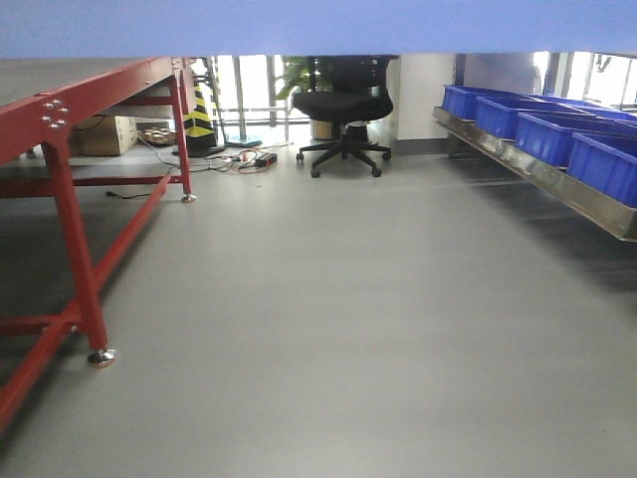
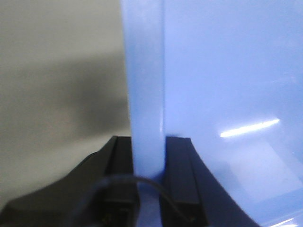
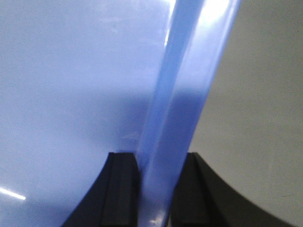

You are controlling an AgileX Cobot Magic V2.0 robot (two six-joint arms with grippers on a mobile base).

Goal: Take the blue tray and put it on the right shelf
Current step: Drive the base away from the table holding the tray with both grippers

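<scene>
As you face the room, floor point(image 1: 328, 329): grey and smooth, running between the worktop and the shelf.
worktop point(image 1: 70, 110): red-framed, on your left, its feet resting on the floor.
right shelf point(image 1: 542, 177): shiny steel, along your right side, carrying a row of dark blue bins point(image 1: 547, 134).
blue tray point(image 1: 318, 28): a pale band across the top of your front view, held up over the floor, well apart from the shelf.
chair point(image 1: 343, 105): black, on castors, at the far end.
left hand point(image 2: 150, 146): clenched on the tray's rim, one finger on each side.
right hand point(image 3: 156, 161): clamped on the opposite rim, likewise.
</scene>
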